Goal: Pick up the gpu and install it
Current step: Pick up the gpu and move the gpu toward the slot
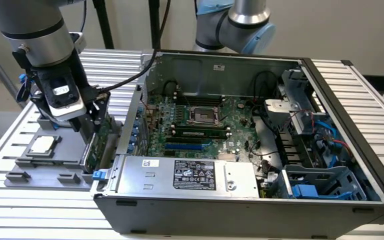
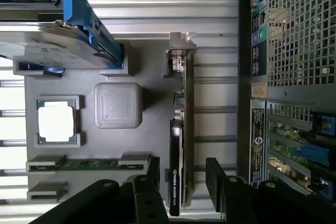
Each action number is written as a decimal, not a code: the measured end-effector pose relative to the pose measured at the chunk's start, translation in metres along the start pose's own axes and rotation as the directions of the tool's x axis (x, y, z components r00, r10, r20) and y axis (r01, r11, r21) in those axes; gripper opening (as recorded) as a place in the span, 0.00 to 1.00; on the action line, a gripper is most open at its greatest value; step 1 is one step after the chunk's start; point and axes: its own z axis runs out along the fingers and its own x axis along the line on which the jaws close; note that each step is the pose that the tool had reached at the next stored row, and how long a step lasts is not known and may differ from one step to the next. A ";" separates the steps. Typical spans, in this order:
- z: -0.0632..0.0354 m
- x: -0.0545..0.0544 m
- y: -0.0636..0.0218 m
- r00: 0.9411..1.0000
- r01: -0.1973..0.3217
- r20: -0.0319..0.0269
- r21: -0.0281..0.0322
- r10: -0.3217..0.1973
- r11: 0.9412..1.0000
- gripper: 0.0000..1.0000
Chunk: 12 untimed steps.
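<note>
The gripper (image 1: pixel 88 131) hangs over the grey tray (image 1: pixel 45 170) that sits on the slatted table (image 1: pixel 45 210), on the exterior view's left of the open computer case (image 1: pixel 245 210). Its fingers (image 2: pixel 153 172) are spread to a middling width and straddle the gpu (image 2: pixel 181 129), one on each face of the card. In the wrist view a narrow gap shows on both sides, so neither pad touches it; the gripper (image 2: pixel 184 174) holds nothing.

The gpu (image 1: pixel 93 152) stands on its long edge in a slot along the tray's edge nearest the case, just beside the case's perforated back wall (image 2: pixel 299 24). Its silver end bracket (image 2: pixel 181 40) is at the end far from the fingers, which sit around the black-shrouded part of the card.

Elsewhere on the tray (image 2: pixel 152 77) are:
- a processor chip (image 2: pixel 58 121) in its own pocket
- a grey square block (image 2: pixel 118 105) just beside the chip
- a memory stick (image 2: pixel 86 164) lying in a slot near the tray's edge
- a silver drive in a blue frame (image 2: pixel 58 35) at the end by the bracket
</note>
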 end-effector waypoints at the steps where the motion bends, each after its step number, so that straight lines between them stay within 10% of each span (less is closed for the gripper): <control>1: 0.0018 0.000 0.0000 1.000 0.000 0.000 0.000 0.000 1.000 0.48; 12: 0.0219 0.002 0.0054 1.000 -0.025 0.001 0.001 0.025 1.000 0.48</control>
